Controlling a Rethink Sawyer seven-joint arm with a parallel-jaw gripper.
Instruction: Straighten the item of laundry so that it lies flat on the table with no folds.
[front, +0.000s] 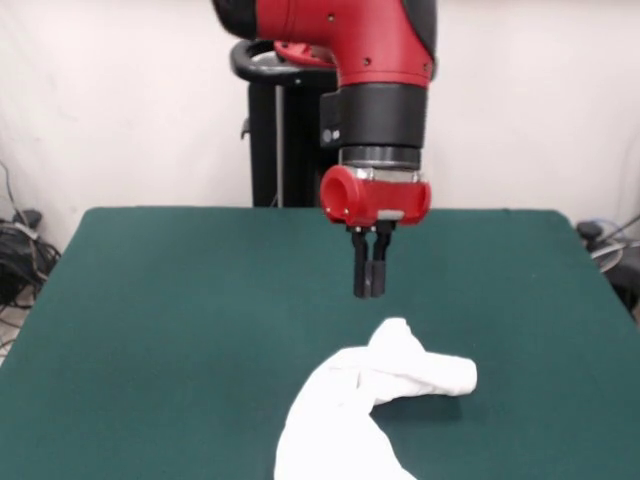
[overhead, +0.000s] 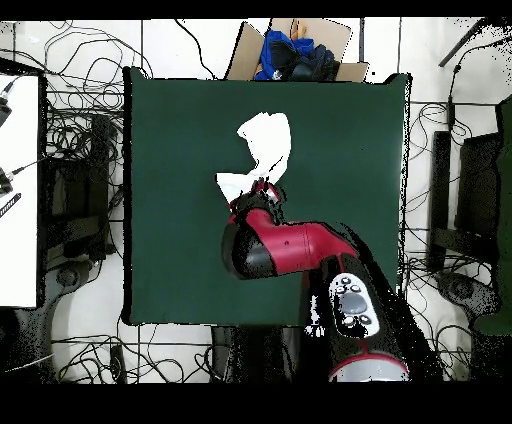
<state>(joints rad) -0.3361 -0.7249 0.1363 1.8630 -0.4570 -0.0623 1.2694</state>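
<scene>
Your gripper (front: 368, 292) hangs above the table (front: 150, 300) with its two black fingers (front: 360, 270) pressed together, no gap showing between them, and nothing held. The item of laundry (front: 370, 400) lies below and in front of the fingertips, apart from them: a crumpled white T-shirt, plain side up, with no print showing. One rolled limb runs out to the side and ends in a blunt tip; a broader fold trails toward the near table edge and passes out of the front view.

**Step in hand (judged): approach for a grasp.**
1. Open the fingers before you descend; closed as they are, they can only push the cloth.
2. Aim for a single outer edge or the tip of the rolled limb, not the raised hump just below the fingertips, where several layers are likely stacked.
3. Pinch shallow, lift only enough to free the fold, then draw it away from the bulk of the cloth.

**Edges and open room.**
- In the overhead view, the shirt (overhead: 262, 150) sits beyond the fingers, nearer the table's far edge than its base side.
- Bare green top lies wide on both sides of the fingers and behind them, toward the base. Spread the cloth into that room.
- Avoid dragging toward the far edge; a cardboard box (overhead: 300, 45) holding dark blue items stands just past it.
</scene>
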